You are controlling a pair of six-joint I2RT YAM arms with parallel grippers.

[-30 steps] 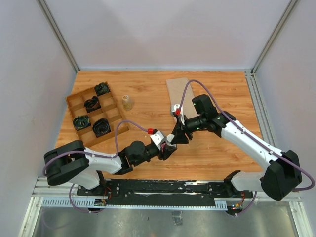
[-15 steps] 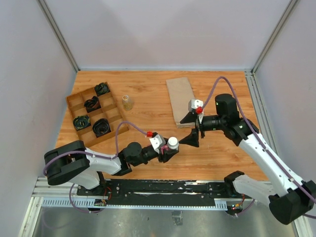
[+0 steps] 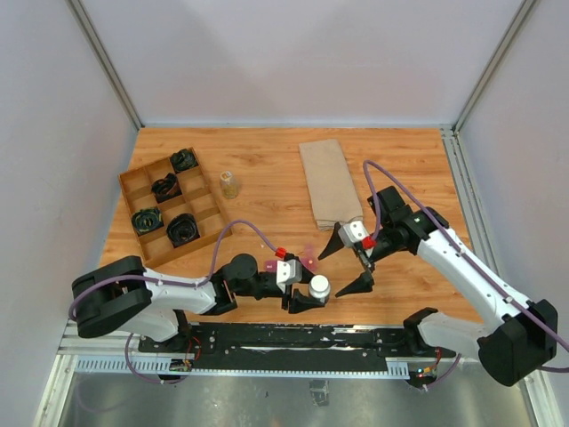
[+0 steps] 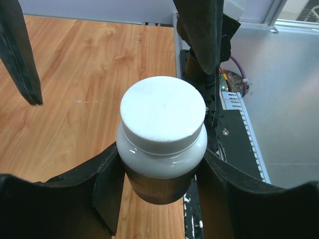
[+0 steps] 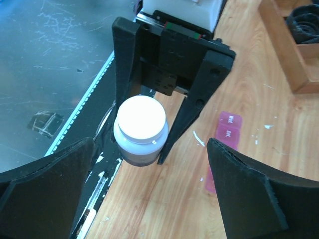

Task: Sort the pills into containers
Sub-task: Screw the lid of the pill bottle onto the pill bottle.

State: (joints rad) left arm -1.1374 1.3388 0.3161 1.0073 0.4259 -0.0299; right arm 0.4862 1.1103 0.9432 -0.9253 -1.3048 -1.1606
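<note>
My left gripper (image 3: 313, 294) is shut on a white-capped pill bottle (image 3: 319, 287), held upright just above the table's near edge; both fingers press its labelled body (image 4: 162, 134). The pills are hidden. The containers, a pink translucent strip (image 5: 224, 144), lie on the wood beside the left gripper, which partly covers the strip (image 3: 308, 259) in the top view. My right gripper (image 3: 333, 274) stands wide open, facing the bottle (image 5: 140, 129) from a short way off. Nothing is between its fingers (image 5: 249, 194).
A wooden divided tray (image 3: 147, 167) with black items sits at the left, and a small clear vial (image 3: 230, 184) stands beside it. A flat brown paper bag (image 3: 329, 182) lies at the back centre. The black base rail (image 3: 293, 338) runs along the near edge.
My right gripper opened, let go of the bottle and pulled away to the right, then came nearer again. The left gripper carried the bottle toward the near edge.
</note>
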